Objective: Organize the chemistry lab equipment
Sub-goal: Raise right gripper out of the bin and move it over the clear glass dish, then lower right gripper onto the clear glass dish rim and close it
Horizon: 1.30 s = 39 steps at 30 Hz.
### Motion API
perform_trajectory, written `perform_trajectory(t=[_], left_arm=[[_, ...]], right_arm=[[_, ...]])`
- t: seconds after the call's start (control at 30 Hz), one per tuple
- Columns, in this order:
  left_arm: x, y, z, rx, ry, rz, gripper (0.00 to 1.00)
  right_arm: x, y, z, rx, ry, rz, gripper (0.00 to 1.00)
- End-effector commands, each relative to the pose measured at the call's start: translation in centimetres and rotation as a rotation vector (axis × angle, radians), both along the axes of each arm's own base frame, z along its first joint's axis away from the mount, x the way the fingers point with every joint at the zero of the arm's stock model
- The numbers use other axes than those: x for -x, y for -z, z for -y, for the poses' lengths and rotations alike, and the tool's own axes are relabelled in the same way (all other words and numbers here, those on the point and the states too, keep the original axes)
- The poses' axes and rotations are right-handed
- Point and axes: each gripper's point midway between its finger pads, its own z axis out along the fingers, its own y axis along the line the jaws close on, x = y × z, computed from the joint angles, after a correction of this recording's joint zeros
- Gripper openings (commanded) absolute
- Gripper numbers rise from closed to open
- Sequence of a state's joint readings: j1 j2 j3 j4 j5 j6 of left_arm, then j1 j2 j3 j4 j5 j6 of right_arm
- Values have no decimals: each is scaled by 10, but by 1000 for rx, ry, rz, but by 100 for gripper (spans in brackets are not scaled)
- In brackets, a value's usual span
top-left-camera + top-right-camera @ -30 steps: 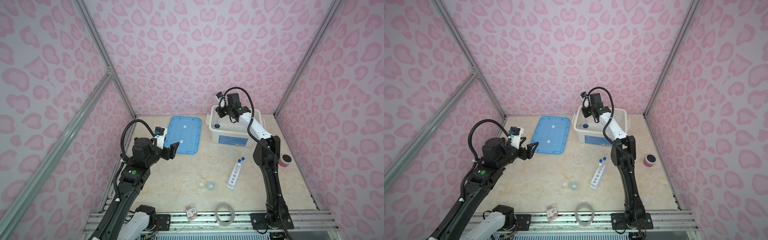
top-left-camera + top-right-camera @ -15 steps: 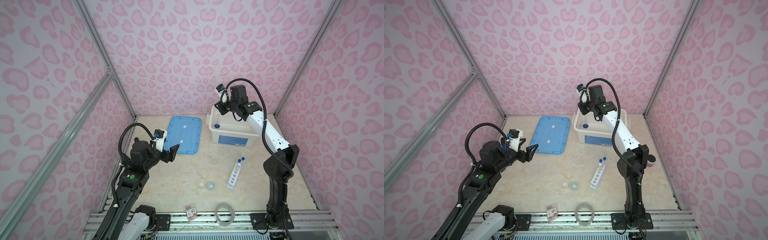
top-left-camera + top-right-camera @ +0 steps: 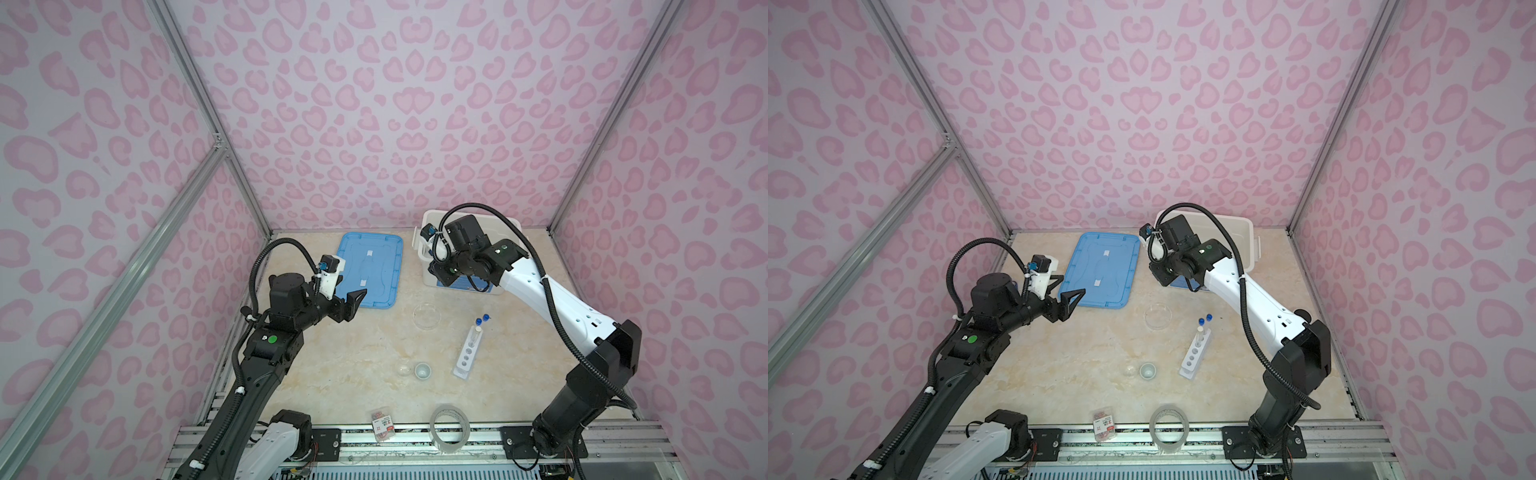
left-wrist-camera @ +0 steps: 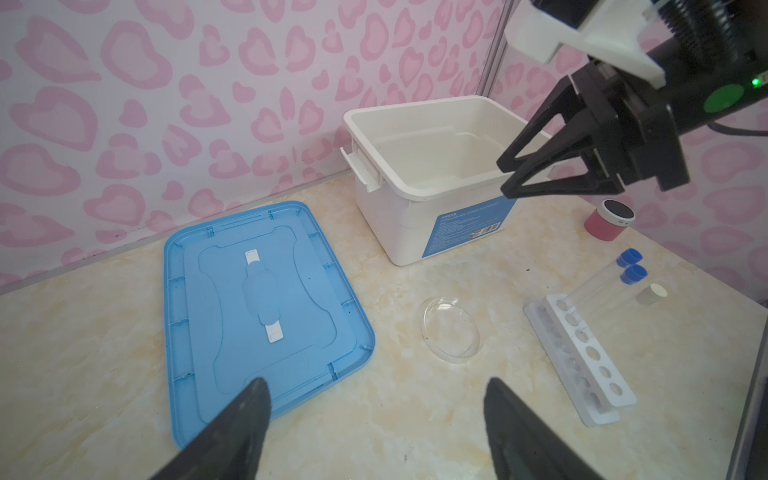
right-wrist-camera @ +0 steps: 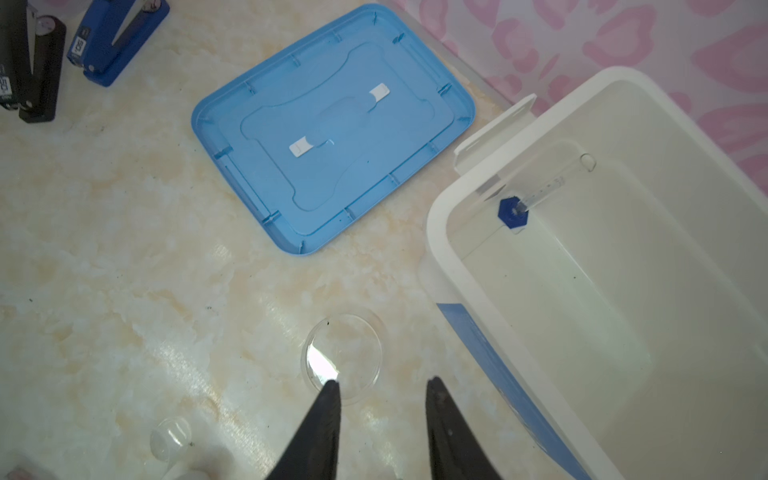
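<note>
A big white plastic box (image 5: 440,245) sits open on the pale marble table (image 5: 124,270). Inside the box, close to one corner, a small clear tube with a dark blue six-sided foot (image 5: 513,212) lies on its side. A flat light blue plastic lid (image 5: 332,137) lies on the table just beside the box. A round clear glass dish (image 5: 357,345) lies near the box's wall with the blue label. The right gripper (image 5: 383,382) hangs next to that wall. Its two black fingers (image 5: 320,428) are apart with nothing between them, and one tip covers the dish's edge. A tiny clear glass bowl (image 5: 170,436) sits farther from the box. Well away from the box, past the lid, a blue stapler (image 5: 112,37) and a black stapler (image 5: 33,70) lie near each other
</note>
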<state>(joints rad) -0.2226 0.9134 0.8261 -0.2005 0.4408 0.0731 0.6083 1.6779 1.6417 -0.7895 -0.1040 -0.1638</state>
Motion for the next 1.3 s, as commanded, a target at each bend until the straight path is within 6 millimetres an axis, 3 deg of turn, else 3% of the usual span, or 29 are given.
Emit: perform_trajectory(t=[0.0,0.2,0.43,0.5,0.63,1.27], left_arm=[[0,-18,9,10,47,64,82],[10,-14,13,-1,63,82,82],[15,-8,14,-19,63,87,82],[16,-6,14,-21,64,83,82],[16,-2,14,-28,66,78,82],[5,14,10,-73,34,32,81]], right_arm=[[16,25,5,48,25,-90,35],[24,67,3,81,54,-187,35],[12,93,0,73,111,-190,34],[18,115,6,110,119,-227,32],[18,134,11,147,132,-240,31],[-6,180,18,155,140,-286,26]])
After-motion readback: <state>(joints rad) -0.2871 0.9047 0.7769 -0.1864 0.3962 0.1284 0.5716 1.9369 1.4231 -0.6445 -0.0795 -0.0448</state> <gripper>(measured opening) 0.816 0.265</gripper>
